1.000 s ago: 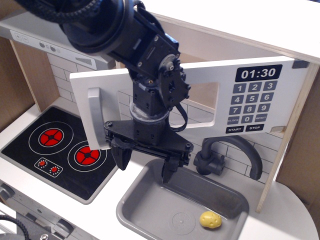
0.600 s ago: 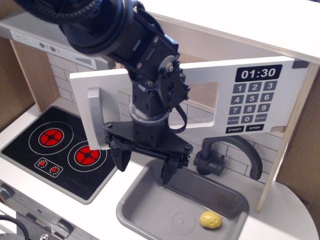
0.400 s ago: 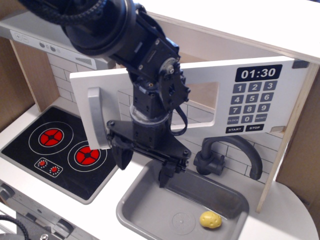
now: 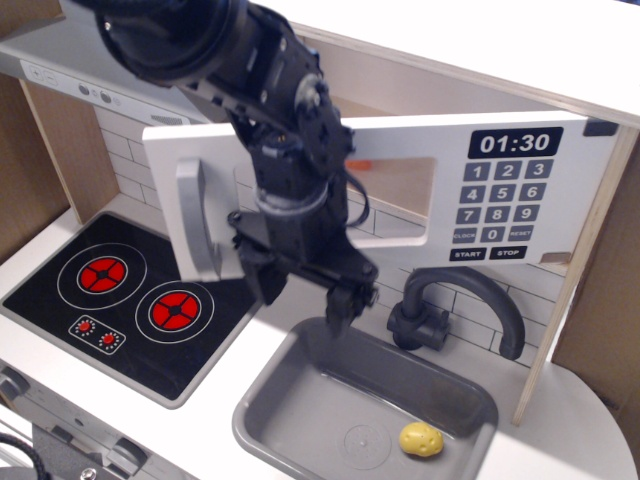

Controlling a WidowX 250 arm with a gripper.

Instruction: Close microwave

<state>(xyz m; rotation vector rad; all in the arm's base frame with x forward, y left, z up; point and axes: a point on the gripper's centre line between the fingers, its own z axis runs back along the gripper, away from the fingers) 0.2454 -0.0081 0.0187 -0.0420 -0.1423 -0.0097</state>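
Observation:
The toy microwave door (image 4: 420, 185) is wide and white, with a grey bar handle (image 4: 195, 220) at its left end, a rectangular window, a black 01:30 display and a grey keypad. It stands swung partly open, away from the wooden cabinet behind. My black gripper (image 4: 303, 292) hangs in front of the door's left part, just right of the handle, fingers pointing down over the sink. Its fingers are spread apart and hold nothing.
A grey sink (image 4: 365, 405) lies below with a yellow toy (image 4: 421, 438) in it. A black faucet (image 4: 450, 305) stands right of my gripper. A black stove (image 4: 125, 300) with red burners is at the left. A grey range hood (image 4: 90, 85) is above it.
My arm has turned and shifted back towards the door. The door's left end with the handle has swung a little inward and to the right.

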